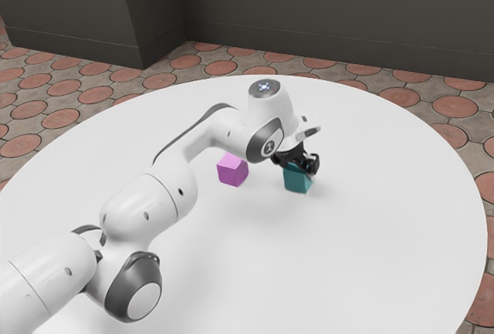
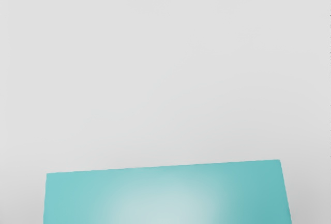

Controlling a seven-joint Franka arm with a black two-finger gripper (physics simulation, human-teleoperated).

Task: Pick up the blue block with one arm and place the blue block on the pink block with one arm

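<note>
White table (image 1: 370, 257): at frame centre, gripper (image 1: 299, 167) is sitting over the blue block (image 1: 297, 182), grip unclear; lifting and stacking onto pink block (image 1: 232, 170) are pending.

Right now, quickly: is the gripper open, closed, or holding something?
Black two-finger gripper: low over the blue-green cube on the white round table; whether it is open or shut cannot be told.
</note>
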